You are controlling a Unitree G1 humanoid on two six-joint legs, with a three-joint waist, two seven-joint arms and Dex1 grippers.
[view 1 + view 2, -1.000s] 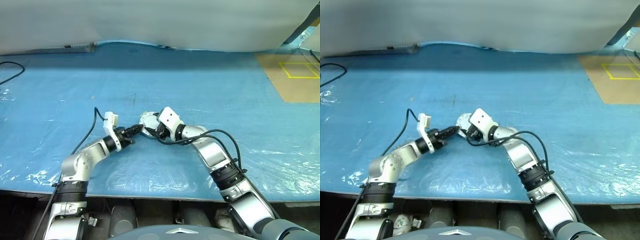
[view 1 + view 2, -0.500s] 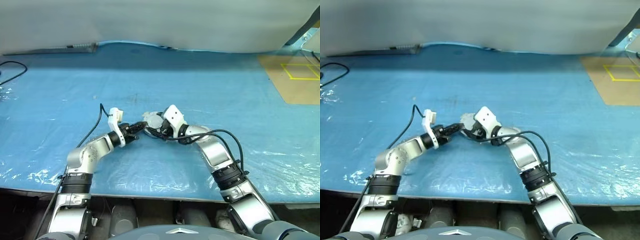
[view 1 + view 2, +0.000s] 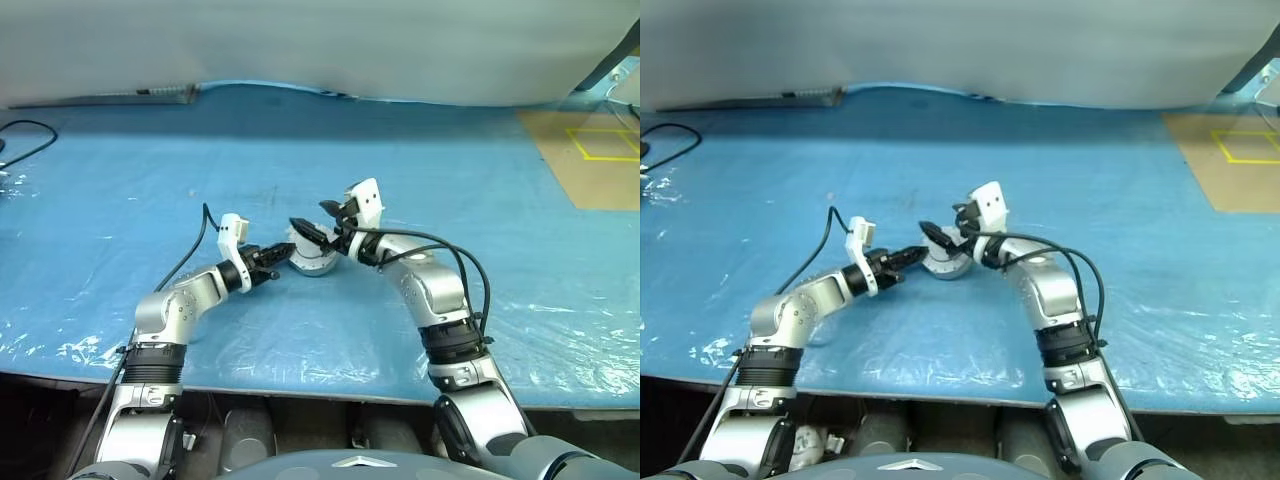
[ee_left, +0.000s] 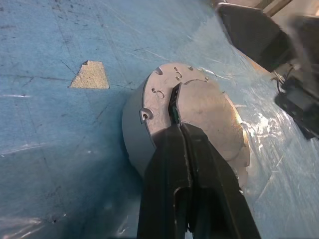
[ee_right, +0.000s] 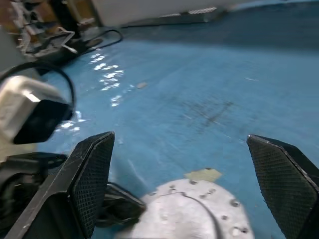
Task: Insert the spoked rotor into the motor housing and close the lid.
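Two black-fingered grippers meet mid-frame over the round grey metal motor housing (image 3: 312,260) on the blue table (image 3: 450,180): left gripper (image 4: 180,130) pinched together, tips touching its lid (image 4: 209,112); right gripper (image 3: 312,222) spread wide above.

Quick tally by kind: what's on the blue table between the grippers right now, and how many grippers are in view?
Round grey motor unit with its lid on: 1
Tan patch on the blue cover beside it: 1
Grippers: 2, left gripper shut with its tips at the lid, right gripper open above it
Total: 4
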